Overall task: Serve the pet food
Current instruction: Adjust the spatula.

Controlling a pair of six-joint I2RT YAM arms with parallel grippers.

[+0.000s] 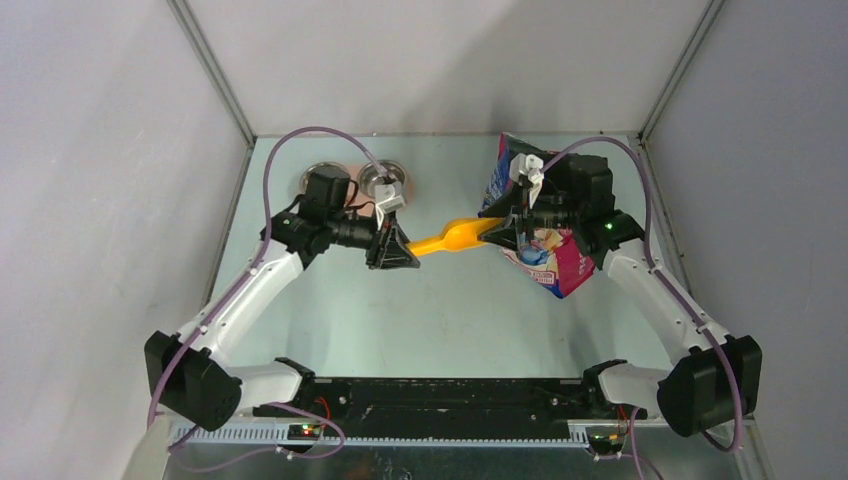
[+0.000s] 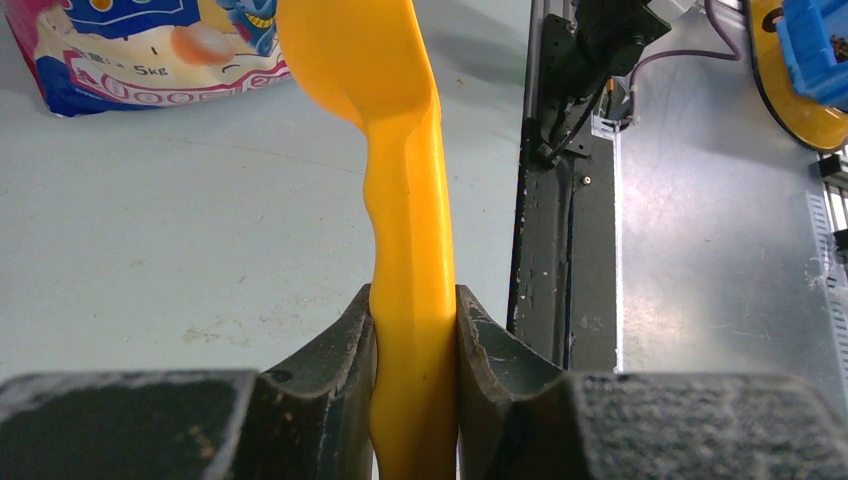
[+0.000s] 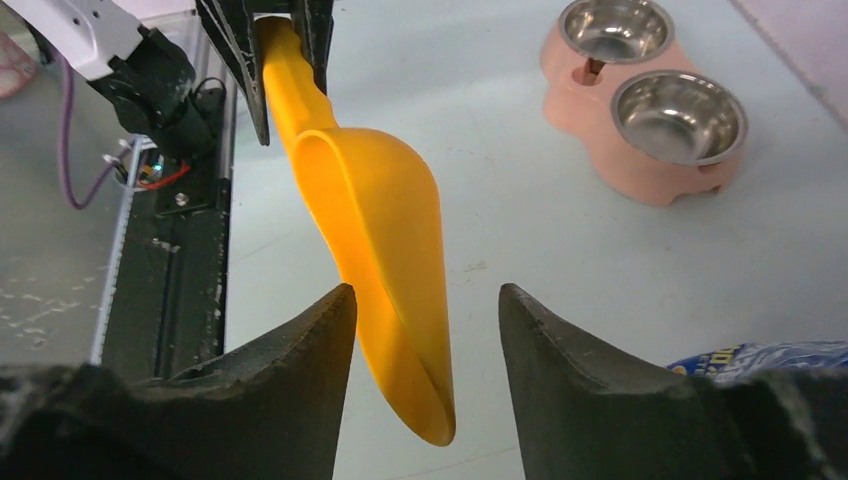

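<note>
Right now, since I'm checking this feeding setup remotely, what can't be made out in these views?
- Top view: the right arm covers much of the cat food bag; open or sealed unknown.
- Top view: the left arm overlaps the feeder.
- Left wrist view: the top edge crops that bag.
- Right wrist view: only a bag corner shows behind the right end effector; whether it touches the orange scoop is unclear.

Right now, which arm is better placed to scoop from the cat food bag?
Left, probably: the left gripper clamps the orange scoop, bowl toward the cat food bag; the right gripper is open.
</note>
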